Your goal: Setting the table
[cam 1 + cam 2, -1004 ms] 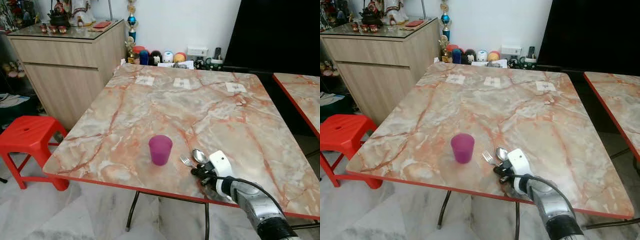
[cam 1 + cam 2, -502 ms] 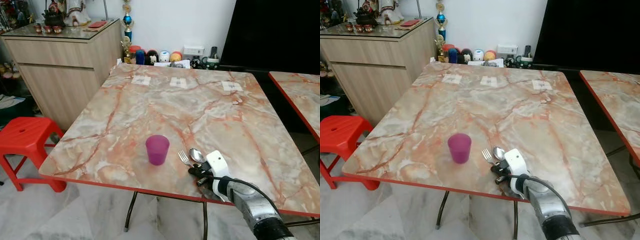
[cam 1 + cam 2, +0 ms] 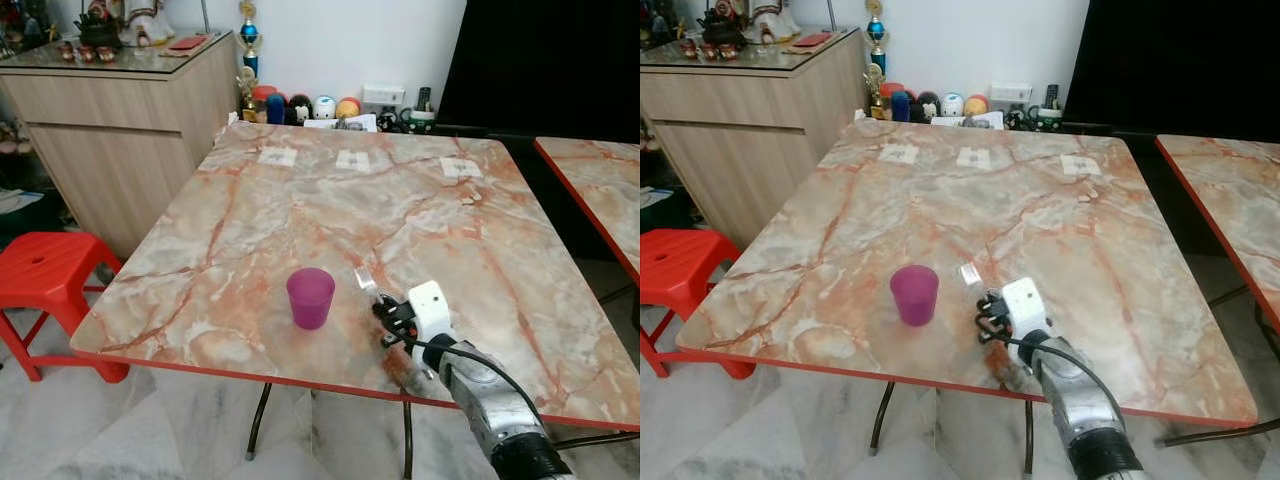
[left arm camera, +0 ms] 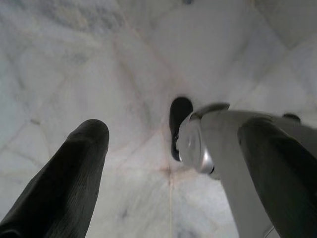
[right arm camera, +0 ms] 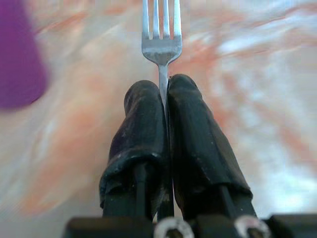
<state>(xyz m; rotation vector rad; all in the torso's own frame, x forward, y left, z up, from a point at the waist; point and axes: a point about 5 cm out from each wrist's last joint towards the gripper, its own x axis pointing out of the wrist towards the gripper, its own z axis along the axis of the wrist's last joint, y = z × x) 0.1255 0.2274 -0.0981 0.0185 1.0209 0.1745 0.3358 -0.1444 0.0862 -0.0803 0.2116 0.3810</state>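
Note:
A purple cup stands upright near the front edge of the marbled table. Just right of it, my right gripper is shut on a metal fork. The handle is pinched between the two black fingers and the tines point away from the wrist. From the head, the shiny end of the cutlery is blurred and raised above the tabletop, close to the cup. My left gripper hangs over the pale floor with its fingers apart.
A red plastic stool stands left of the table beside a wooden sideboard. Small toys and boxes line the wall behind the table's far edge. A second marbled table stands on the right.
My right gripper has risen and swung a little toward the cup, lifting the cutlery end off the table. The spoon bowl seen earlier is now hidden by my right gripper. The camera has shifted slightly.

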